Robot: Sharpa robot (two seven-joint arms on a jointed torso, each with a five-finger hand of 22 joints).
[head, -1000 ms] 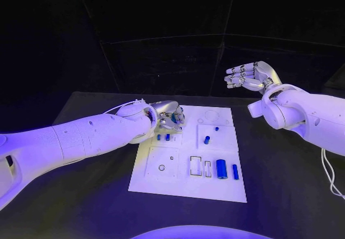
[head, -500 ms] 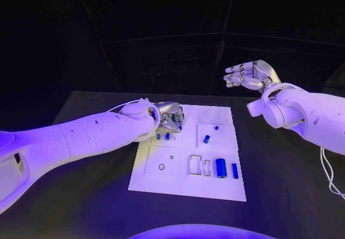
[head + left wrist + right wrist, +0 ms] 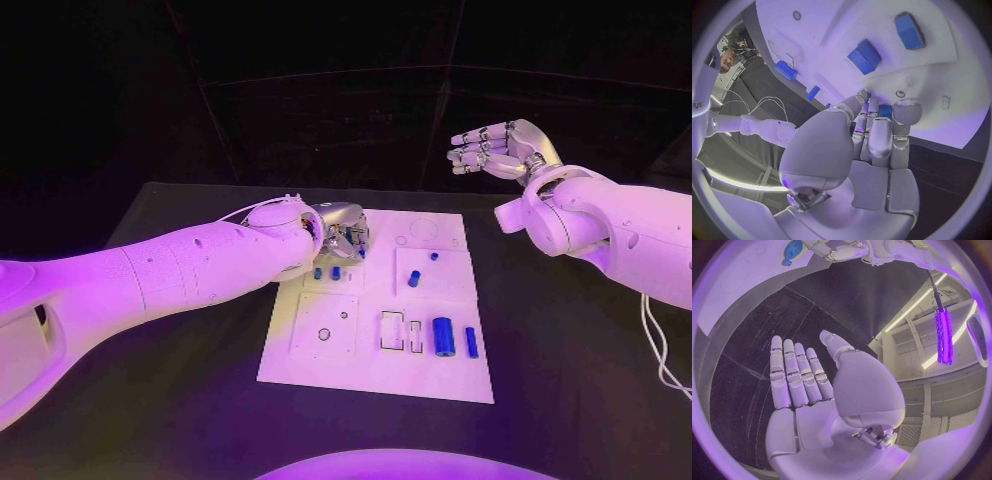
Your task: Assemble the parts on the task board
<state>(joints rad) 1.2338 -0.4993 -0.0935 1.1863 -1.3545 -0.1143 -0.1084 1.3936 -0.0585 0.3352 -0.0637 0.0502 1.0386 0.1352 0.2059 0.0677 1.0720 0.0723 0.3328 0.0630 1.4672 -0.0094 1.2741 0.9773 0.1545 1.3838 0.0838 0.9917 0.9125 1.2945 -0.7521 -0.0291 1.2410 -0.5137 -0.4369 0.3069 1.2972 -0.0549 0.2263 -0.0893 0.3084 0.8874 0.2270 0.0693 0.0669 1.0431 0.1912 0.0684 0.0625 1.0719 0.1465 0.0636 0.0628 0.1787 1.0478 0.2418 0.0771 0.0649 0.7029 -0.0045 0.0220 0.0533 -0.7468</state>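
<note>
We compare this moment with the 2 earlier head views and find almost no change: the left hand (image 3: 340, 232) stays at the board's (image 3: 378, 375) upper-left corner, and the right hand (image 3: 495, 150) stays raised at the upper right of the frame, well clear of the board. The parts lie as before. We judge that the left hand is settled into a fine step, a pick or a seating, not a transit.

In the left wrist view the left hand (image 3: 870, 145) has its fingers (image 3: 904, 117) drawn together, tips down at the board (image 3: 954, 75), beside a small blue part (image 3: 885, 111). We cannot tell whether they clamp that part. 2 blue blocks (image 3: 864, 56) lie beyond them.

The right hand (image 3: 807, 390) is part open, fingers bent forward at the knuckles and side by side, holding nothing.

Other blue parts (image 3: 444, 338) rest beside the board's lower-right recesses, centre of the frame.
</note>
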